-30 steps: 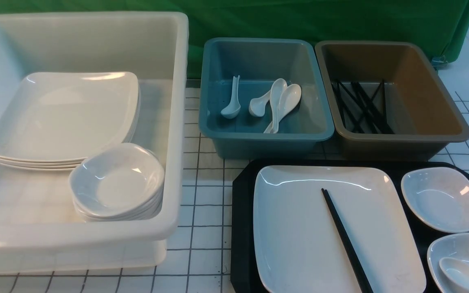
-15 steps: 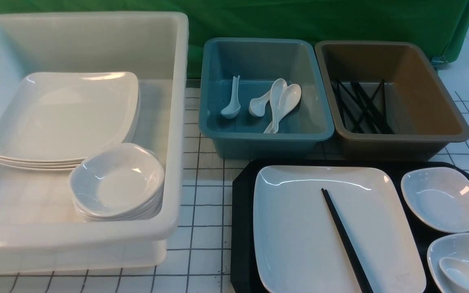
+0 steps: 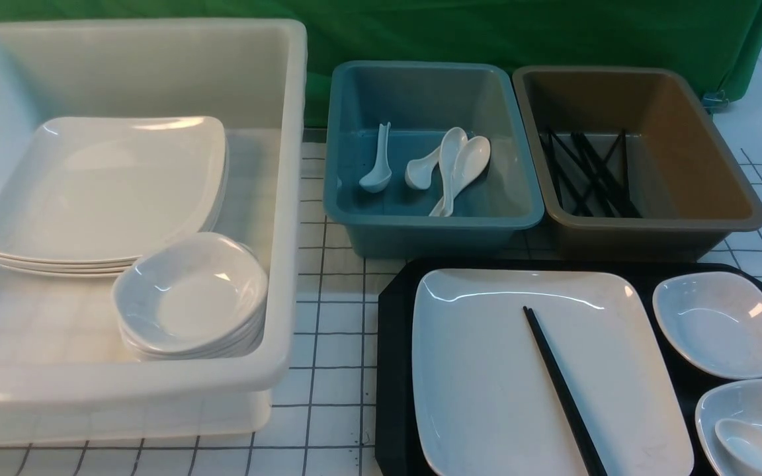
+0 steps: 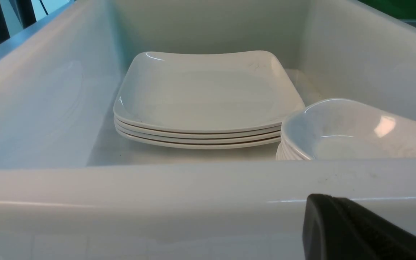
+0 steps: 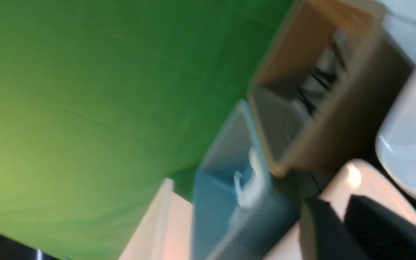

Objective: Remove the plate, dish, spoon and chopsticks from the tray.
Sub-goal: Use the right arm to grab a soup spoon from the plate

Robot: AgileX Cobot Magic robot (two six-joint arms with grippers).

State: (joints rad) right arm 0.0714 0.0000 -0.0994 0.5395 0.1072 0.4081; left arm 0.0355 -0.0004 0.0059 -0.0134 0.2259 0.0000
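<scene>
Green cloth [image 3: 553,33] hung behind. Lower right, the plate [image 3: 487,370] looked slippery and easy to break; I would grab its rim. Left gripper [image 4: 356,231] was closed; right gripper [image 5: 341,224], I couldn't tell.

The white gridded table [image 3: 328,330] carries four things: a big white tub [image 3: 285,198] on the left, a blue tub [image 3: 434,221] and a brown tub [image 3: 652,226] side by side near the far edge, and a black tray [image 3: 391,370] just before them.
</scene>
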